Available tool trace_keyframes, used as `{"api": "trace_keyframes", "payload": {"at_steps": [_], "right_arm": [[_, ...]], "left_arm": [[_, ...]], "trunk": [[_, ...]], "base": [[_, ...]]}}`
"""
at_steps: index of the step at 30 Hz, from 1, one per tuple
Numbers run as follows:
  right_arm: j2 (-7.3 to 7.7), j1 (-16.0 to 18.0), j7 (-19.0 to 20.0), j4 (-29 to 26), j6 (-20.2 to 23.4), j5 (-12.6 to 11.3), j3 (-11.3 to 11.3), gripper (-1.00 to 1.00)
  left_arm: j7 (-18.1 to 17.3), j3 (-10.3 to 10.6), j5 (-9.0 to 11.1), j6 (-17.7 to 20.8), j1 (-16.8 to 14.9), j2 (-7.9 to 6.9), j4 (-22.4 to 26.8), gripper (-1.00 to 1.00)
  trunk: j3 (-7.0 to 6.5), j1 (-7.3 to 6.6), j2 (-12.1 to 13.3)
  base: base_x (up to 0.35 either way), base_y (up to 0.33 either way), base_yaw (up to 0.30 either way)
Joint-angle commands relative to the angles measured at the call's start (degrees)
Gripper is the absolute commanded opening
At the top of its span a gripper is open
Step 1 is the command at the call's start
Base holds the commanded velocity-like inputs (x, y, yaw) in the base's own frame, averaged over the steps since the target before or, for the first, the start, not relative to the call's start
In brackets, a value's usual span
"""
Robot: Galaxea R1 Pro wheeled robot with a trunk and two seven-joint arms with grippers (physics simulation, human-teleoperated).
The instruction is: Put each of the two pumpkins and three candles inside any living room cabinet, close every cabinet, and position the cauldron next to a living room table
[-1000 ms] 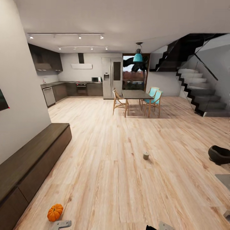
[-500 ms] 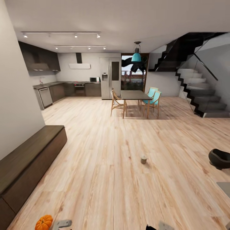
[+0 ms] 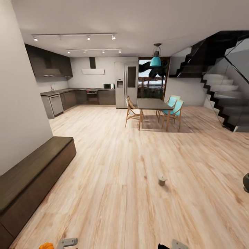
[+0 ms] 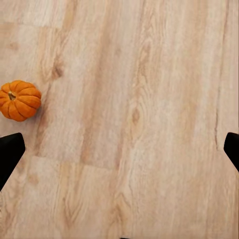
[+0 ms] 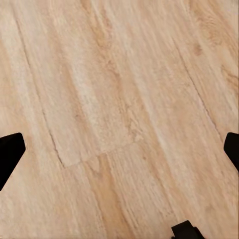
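Note:
A small orange pumpkin [image 4: 20, 100] lies on the wood floor, off to one side of my left gripper [image 4: 119, 152], which hangs open above bare planks. In the head view this pumpkin [image 3: 46, 246] is cut by the bottom edge, beside the long dark brown cabinet [image 3: 34, 169] along the left wall, whose fronts are closed. One grey-beige candle [image 3: 162, 180] stands mid-floor. A sliver of the black cauldron [image 3: 246, 182] sits at the right edge. My right gripper [image 5: 119, 149] is open over empty floor. The second pumpkin, the other candles and the coffee table are out of view.
A dark dining table [image 3: 154, 103] with wooden and teal chairs stands farther back. The kitchen counter [image 3: 57, 92] and fridge [image 3: 126, 84] line the far wall. A dark staircase [image 3: 224, 100] rises at the right. Wide wood floor lies between me and the candle.
The whole view has shifted as the camera moved: the pumpkin slid down to the bottom edge and the cauldron out toward the right edge. Nothing on the floor has moved itself.

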State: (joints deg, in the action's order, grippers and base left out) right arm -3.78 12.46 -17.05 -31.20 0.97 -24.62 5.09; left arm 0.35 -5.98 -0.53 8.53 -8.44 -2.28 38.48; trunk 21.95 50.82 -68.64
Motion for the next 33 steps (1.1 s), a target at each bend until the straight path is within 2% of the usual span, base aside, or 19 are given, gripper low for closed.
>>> {"api": "trace_keyframes", "payload": {"at_steps": [1,7,14,22,33], "right_arm": [[0.0,0.0,0.0,0.0,0.0,0.0,0.0,1.0],[0.0,0.0,0.0,0.0,0.0,0.0,0.0,1.0],[0.03,0.0,0.0,0.0,-0.1,0.0,-0.1,1.0],[0.0,0.0,0.0,0.0,0.0,0.0,-0.1,1.0],[0.0,0.0,0.0,0.0,0.0,0.0,0.0,1.0]], "left_arm": [[0.0,0.0,0.0,0.0,0.0,0.0,0.0,1.0],[0.0,0.1,-0.1,0.0,0.0,0.0,-1.4,1.0],[0.0,0.2,-0.3,-0.1,0.0,0.0,-2.4,1.0],[0.0,0.2,-0.3,-0.1,0.0,0.0,-2.5,1.0],[0.0,0.2,-0.3,-0.1,0.0,0.0,-2.6,1.0]], "trunk": [[0.0,0.0,0.0],[0.0,0.0,0.0],[0.0,0.0,0.0],[0.0,0.0,0.0],[0.0,0.0,0.0]], "base": [[0.319,-0.003,0.285],[0.319,-0.001,0.276],[0.319,-0.054,0.066],[0.318,-0.144,0.029],[0.29,-0.211,0.262]]}}
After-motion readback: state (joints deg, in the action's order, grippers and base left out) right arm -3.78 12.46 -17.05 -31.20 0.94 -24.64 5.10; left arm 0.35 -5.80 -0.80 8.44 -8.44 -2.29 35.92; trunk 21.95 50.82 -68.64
